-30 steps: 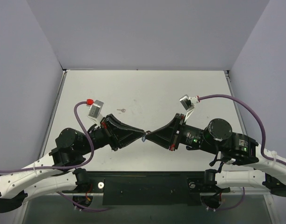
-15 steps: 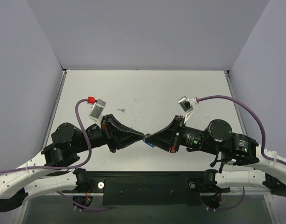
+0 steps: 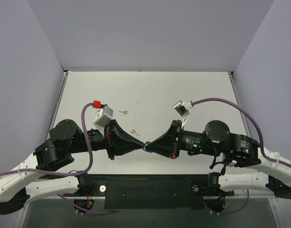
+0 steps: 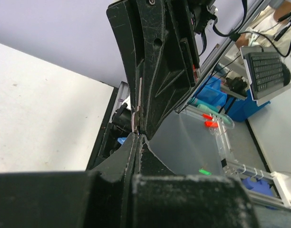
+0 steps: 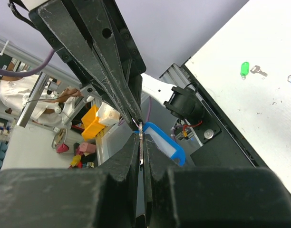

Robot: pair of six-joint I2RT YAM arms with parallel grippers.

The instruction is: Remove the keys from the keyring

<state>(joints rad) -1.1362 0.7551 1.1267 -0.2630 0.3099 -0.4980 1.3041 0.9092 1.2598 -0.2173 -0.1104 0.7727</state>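
Above the surface [image 3: 198, 95], the left tool [image 3: 142, 143] and right tool [image 3: 150, 146] meet tip to tip, both pinched shut. The right grips a thin silvery strip [image 5: 140, 142], key or ring we cannot tell, beside the blue tag [image 5: 165, 145]. If we pull unevenly, the strip may slip and drop near a loose key [image 3: 122, 112].

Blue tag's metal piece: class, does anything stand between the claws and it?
Nothing visible does. The left claw and right claw meet tip to tip, both shut on the silvery metal piece beside the blue tag.
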